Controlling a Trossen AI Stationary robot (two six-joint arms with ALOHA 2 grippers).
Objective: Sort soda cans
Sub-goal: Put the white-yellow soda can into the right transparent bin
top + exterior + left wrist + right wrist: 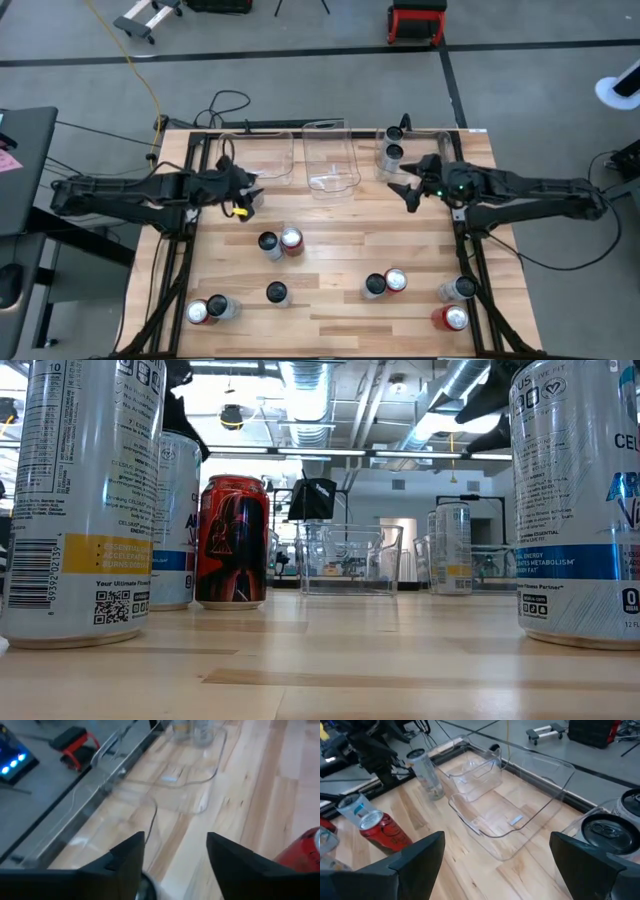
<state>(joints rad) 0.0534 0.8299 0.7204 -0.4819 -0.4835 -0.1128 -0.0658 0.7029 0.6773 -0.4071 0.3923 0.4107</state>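
The wooden table (340,225) is filling most of the high view, and the two dark arms are reaching over it from its left and right sides towards the far half. Three clear plastic bins are standing in a row along the far edge: the left bin (265,157), the middle bin (330,160) and the right bin (408,140). The left gripper (243,198) is hanging just near the left bin, and its fingers (127,857) are standing apart; one silver can (426,772) is standing upright on the table close beside it, but I cannot tell if a finger is touching it. The right gripper (408,190) is hovering just near the right bin with its fingers spread wide, and it is holding nothing. Two silver cans (393,152) are standing inside the right bin. The other soda cans are standing upright on the near half of the table: a silver and red pair (280,242) near the middle, a single dark-topped can (277,293) nearer to the front, a dark-topped can and red can together (386,283) to the right of it, a silver can (460,289) and a red can (452,319) at the near right corner, and a red and silver pair (209,310) at the near left corner.
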